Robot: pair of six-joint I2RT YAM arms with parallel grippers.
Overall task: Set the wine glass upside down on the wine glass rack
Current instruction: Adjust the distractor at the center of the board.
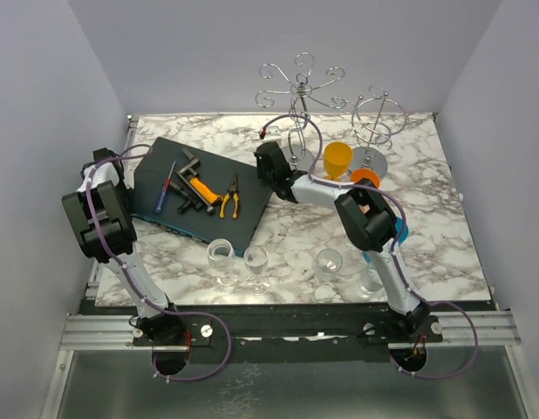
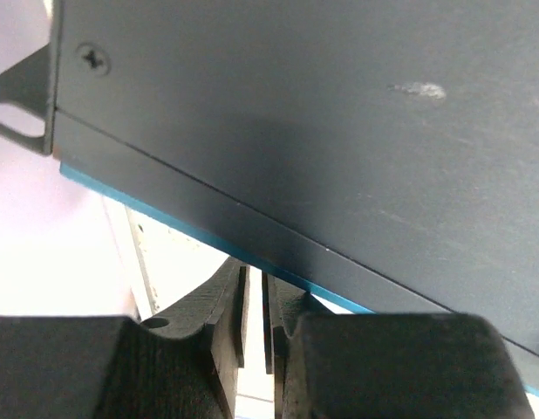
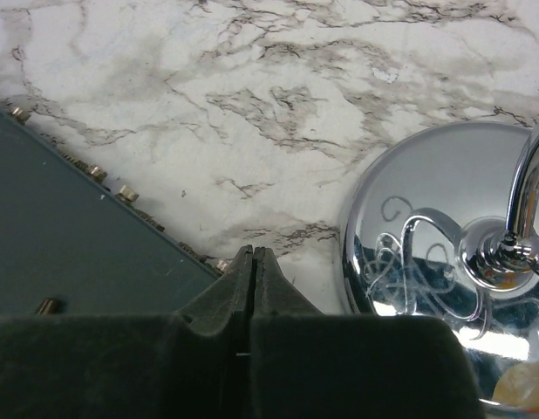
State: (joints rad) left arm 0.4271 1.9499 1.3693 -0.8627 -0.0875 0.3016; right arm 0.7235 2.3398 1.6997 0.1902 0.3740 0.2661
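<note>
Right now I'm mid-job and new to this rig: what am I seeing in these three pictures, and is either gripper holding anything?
You see two robot arms, each ending in a two-finger gripper. The overhead picture looks down on a marble table; the other two come from cameras on the wrists. On the table are four clear glasses along the near edge, a dark box carrying hand tools, two orange cups and two chrome racks. The left gripper, jaws nearly together, faces the box's side and holds nothing. The right gripper is shut and empty, beside a rack's chrome base.
</note>
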